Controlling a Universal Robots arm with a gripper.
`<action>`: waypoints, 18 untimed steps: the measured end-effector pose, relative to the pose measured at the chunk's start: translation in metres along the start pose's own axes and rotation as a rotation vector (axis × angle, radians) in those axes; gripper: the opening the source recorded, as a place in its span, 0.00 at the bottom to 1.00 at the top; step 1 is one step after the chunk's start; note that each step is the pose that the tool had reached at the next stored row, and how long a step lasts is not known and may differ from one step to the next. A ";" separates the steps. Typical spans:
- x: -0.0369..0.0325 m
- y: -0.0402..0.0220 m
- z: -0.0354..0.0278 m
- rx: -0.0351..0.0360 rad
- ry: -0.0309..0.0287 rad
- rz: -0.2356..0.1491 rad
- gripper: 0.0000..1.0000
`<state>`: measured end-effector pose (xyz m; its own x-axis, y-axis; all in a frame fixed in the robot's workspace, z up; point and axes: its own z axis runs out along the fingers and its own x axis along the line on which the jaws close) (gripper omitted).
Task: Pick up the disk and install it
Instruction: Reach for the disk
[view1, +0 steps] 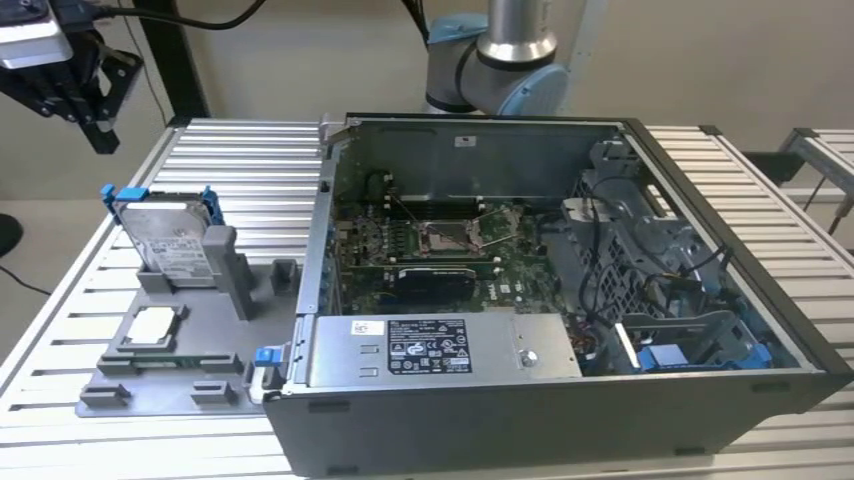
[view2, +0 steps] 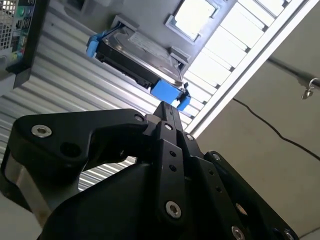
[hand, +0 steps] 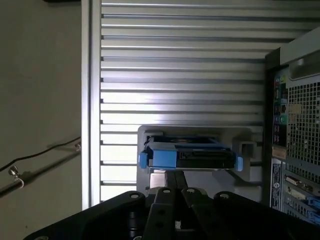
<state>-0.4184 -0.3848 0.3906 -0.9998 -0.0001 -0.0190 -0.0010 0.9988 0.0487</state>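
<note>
The disk (view1: 168, 237) is a silver-grey drive with a white label in a blue carrier. It stands on edge in a slot of the grey fixture plate (view1: 200, 375), at the exterior view's left. My gripper (view1: 102, 135) hangs in the air above and behind it, well clear of it. Both wrist views look down past the black fingers (view2: 167, 112) at the disk (view2: 137, 57) (hand: 190, 155) below. The fingers (hand: 175, 176) lie together, and the gripper is shut with nothing held.
An open computer case (view1: 534, 250) lies right of the fixture, with its motherboard, a grey power supply box (view1: 441, 345) and a blue-clipped drive bay (view1: 681, 352). A small square silver chip (view1: 150, 325) sits on the fixture. The ribbed aluminium table (view1: 247, 150) carries everything.
</note>
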 end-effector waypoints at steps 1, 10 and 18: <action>0.0004 0.0000 0.0000 0.0000 0.0001 0.000 0.00; 0.0005 0.0000 0.0000 -0.0001 0.0000 -0.001 0.00; 0.0006 0.0000 -0.0001 -0.0003 0.0003 -0.009 0.00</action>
<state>-0.4189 -0.3848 0.3907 -0.9998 -0.0090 -0.0191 -0.0099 0.9988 0.0488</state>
